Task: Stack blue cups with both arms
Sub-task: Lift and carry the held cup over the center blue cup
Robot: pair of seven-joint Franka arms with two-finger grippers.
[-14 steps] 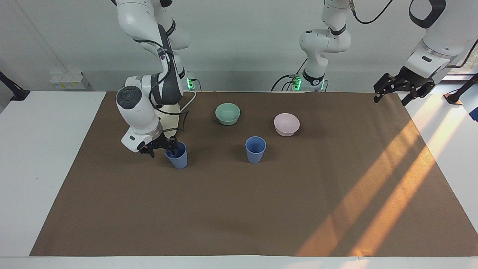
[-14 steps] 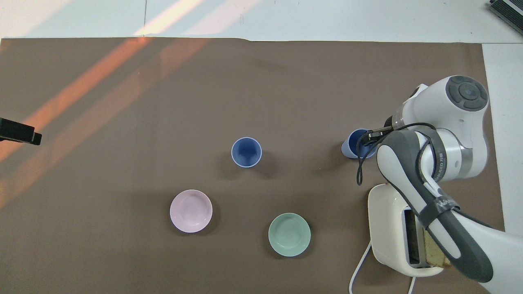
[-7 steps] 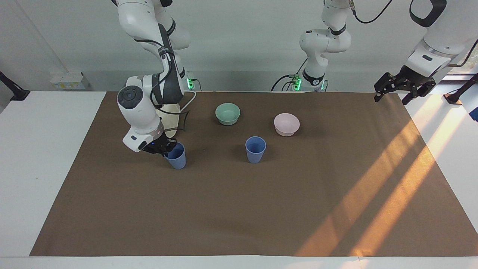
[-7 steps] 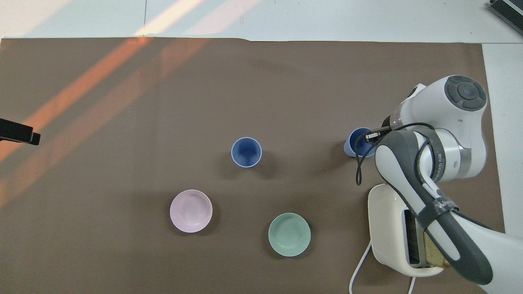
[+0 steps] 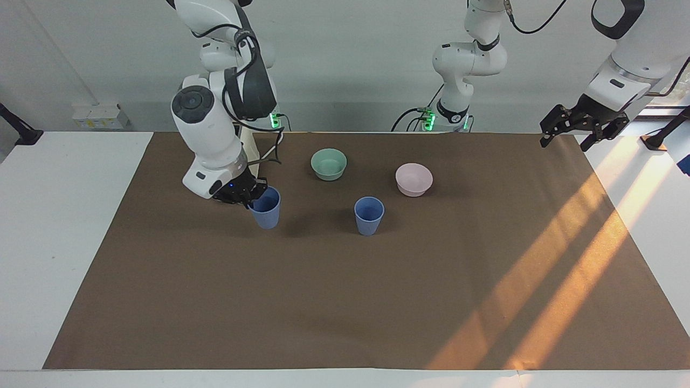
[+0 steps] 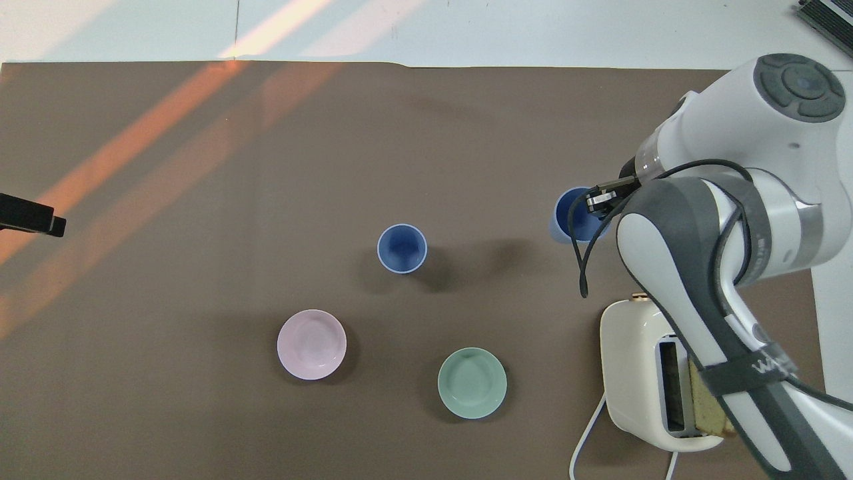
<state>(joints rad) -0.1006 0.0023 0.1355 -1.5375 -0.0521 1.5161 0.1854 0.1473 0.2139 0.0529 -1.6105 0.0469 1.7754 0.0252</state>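
Observation:
Two periwinkle-blue cups are in view. My right gripper (image 5: 249,195) is shut on the rim of one blue cup (image 5: 266,209) and holds it up off the brown mat, upright; it also shows in the overhead view (image 6: 574,215) beside the gripper (image 6: 596,202). The other blue cup (image 5: 369,215) stands upright on the mat near the middle (image 6: 402,248). My left gripper (image 5: 579,132) hangs in the air over the mat's corner at the left arm's end, open and empty; only its tip (image 6: 30,218) shows in the overhead view.
A mint-green bowl (image 5: 329,164) and a pale pink bowl (image 5: 414,179) sit on the mat nearer to the robots than the standing cup. A white toaster (image 6: 643,373) with a slice in it stands near the right arm's base. The brown mat (image 5: 345,302) covers the table.
My right gripper has lifted its blue cup off the mat and carried it a little toward the standing cup. The left arm has barely moved.

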